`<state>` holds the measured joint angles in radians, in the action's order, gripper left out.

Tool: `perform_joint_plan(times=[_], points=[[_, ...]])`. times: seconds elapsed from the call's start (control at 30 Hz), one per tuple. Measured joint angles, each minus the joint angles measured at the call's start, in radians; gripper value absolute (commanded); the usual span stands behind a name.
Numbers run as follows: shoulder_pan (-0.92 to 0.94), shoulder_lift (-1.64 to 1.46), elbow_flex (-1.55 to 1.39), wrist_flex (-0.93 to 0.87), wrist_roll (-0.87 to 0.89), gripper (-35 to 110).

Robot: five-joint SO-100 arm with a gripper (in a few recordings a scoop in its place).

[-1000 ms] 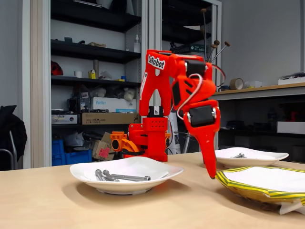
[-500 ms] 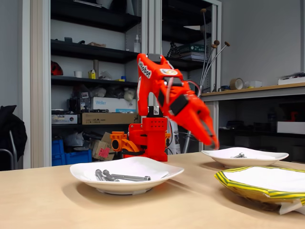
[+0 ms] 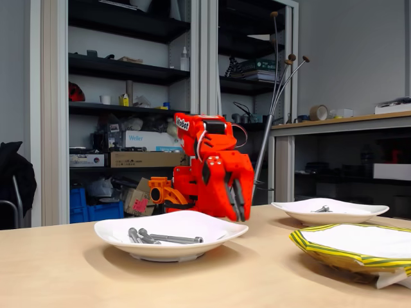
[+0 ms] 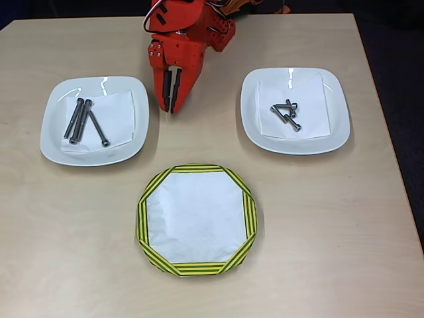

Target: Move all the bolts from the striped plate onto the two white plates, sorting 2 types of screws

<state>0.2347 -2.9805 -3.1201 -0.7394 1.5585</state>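
The striped plate lies at the front middle of the table with a bare white centre, and its rim shows at the right in the fixed view. Four long bolts rest on the left white plate, seen also as long bolts on that plate. Several short bolts lie on the right white plate; they are short bolts on the far plate. My orange gripper is folded down by the base between the white plates, shut and holding nothing; its tip points at the table.
The arm's base stands at the back edge of the table. White paper sheets line both white plates. Shelves and a workbench stand behind the table, off it.
The arm has swung back from above the right side of the table and folded down, so the gripper now hangs low beside the base.
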Motion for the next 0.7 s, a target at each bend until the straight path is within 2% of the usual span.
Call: perform_joint_plan(times=[0.27,0.7], points=[[0.018,-0.305,-0.017,-0.382,0.003,0],[-0.006,-0.333,-0.017,-0.543,-0.055,0]])
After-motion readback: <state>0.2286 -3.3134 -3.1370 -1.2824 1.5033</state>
